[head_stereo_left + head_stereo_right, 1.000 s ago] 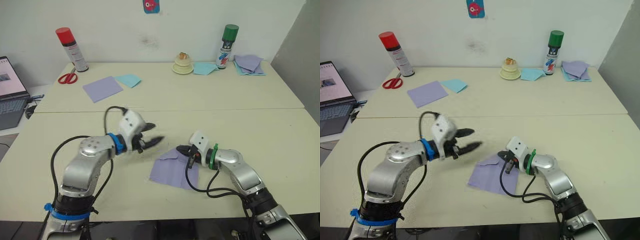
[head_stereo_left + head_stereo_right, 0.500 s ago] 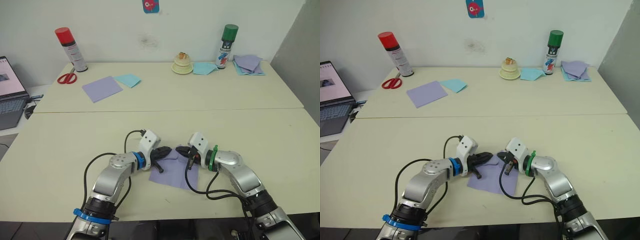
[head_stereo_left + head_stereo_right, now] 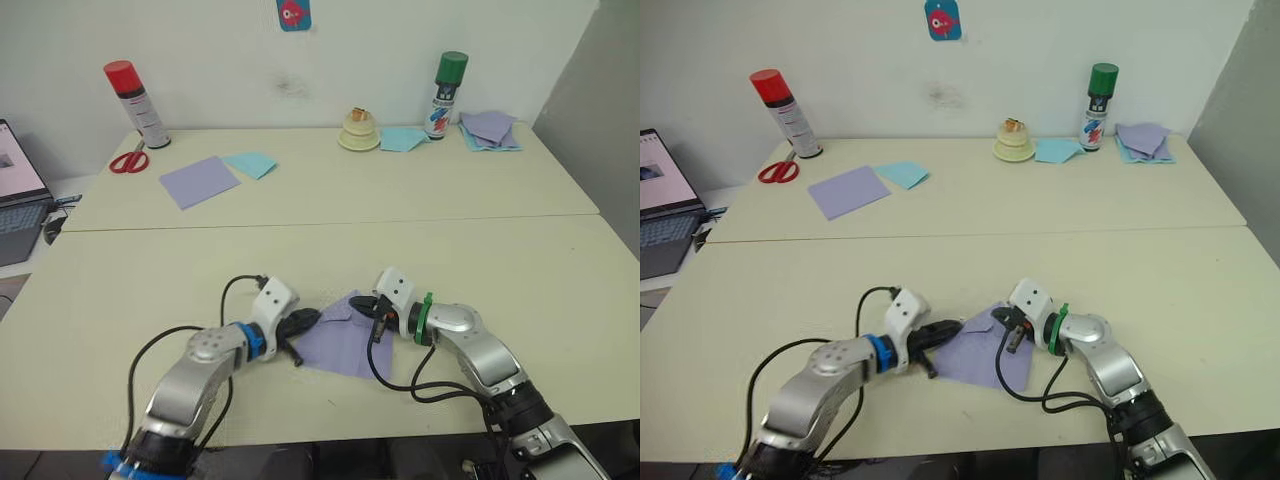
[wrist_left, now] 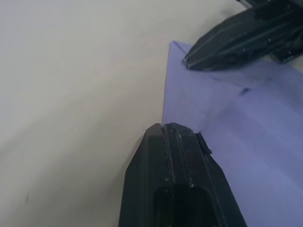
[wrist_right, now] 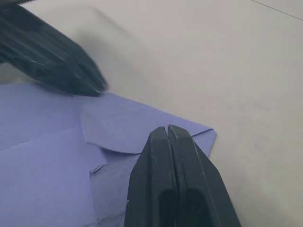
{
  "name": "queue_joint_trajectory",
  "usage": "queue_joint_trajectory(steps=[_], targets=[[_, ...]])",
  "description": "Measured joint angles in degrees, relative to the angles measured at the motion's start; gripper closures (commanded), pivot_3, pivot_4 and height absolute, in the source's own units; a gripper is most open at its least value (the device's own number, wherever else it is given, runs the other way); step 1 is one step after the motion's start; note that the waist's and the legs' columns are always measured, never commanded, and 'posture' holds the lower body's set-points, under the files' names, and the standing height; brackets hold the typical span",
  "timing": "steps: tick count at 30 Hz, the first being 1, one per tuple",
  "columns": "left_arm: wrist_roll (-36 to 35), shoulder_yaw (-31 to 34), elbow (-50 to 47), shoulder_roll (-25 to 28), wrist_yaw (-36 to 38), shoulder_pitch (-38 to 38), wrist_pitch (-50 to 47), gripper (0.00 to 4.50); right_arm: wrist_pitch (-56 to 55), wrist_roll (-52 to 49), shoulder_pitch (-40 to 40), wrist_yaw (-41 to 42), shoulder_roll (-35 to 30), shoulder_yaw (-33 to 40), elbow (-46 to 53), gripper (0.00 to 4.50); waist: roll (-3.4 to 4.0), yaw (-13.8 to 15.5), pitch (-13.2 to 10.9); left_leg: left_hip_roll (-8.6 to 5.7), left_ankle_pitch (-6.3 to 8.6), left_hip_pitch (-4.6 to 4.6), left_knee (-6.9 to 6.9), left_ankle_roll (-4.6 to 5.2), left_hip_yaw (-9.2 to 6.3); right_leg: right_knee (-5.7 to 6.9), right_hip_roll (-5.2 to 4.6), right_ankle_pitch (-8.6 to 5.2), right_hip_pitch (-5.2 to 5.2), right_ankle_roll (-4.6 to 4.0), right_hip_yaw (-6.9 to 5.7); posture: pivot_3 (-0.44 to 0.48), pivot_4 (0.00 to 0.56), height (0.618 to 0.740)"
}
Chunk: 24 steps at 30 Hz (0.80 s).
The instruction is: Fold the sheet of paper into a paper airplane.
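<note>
Tabletop [image 3: 500, 250]: sheet of paper [image 3: 345, 335] points away.

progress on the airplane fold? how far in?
Early. Done: the sheet of paper has both far corners folded in to a point and a few creases. In hand: the left gripper and right gripper, both shut, press down on its far end. Left: the later folds.

No text, brand or number can be read. The red-capped spray can [image 3: 782, 114] and the green-capped spray can [image 3: 1097, 107] carry printed labels too small to make out, and the wall sticker [image 3: 942, 19] shows only a red shape on blue.
</note>
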<state>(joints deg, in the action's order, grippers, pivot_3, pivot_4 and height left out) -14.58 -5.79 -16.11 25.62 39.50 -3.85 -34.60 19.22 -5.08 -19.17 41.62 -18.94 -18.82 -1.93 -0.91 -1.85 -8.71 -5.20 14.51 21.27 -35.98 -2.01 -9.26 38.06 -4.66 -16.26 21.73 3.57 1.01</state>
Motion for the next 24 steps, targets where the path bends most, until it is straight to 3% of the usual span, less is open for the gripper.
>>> queue_joint_trajectory(steps=[4,7,14,24], targets=[[-3.72,1.83,-0.64,-2.43,-0.32,0.28,-1.09,4.48,-0.19,0.02,-0.34,0.07,0.04,0.01,-0.78,4.50,-0.01,0.22,-0.03,-0.05,0.00,-0.08,-0.02,0.01,0.01,-0.06,0.03,-0.01,-0.12,0.01,-0.03,0.000,0.150,0.740],[-5.63,1.99,-0.93,-4.94,-1.55,-4.08,-1.22,4.48,-0.39,0.02,-0.72,0.18,0.11,-0.05,-1.20,4.50,-0.04,0.31,-0.04,-0.03,0.00,-0.13,-0.04,0.00,-0.03,-0.06,0.10,-0.01,-0.31,0.01,-0.07,0.000,0.150,0.740],[0.98,-4.99,6.62,-3.87,-2.40,-6.59,2.57,4.48,-0.57,-0.12,-0.90,0.93,0.38,-0.47,-1.20,4.50,-0.01,0.09,-0.03,-0.03,0.01,-0.24,0.03,-0.02,0.01,-0.07,0.16,-0.01,-0.32,0.01,0.02,0.000,0.150,0.740],[3.03,-7.33,9.13,-3.16,-1.03,-8.14,5.58,4.48,1.88,-0.70,-1.02,-0.52,3.96,-0.33,-1.08,4.50,0.01,0.24,-0.03,-0.05,0.02,-0.25,0.03,-0.01,-0.03,-0.09,0.14,-0.01,-0.35,0.02,0.01,0.000,0.150,0.740]])
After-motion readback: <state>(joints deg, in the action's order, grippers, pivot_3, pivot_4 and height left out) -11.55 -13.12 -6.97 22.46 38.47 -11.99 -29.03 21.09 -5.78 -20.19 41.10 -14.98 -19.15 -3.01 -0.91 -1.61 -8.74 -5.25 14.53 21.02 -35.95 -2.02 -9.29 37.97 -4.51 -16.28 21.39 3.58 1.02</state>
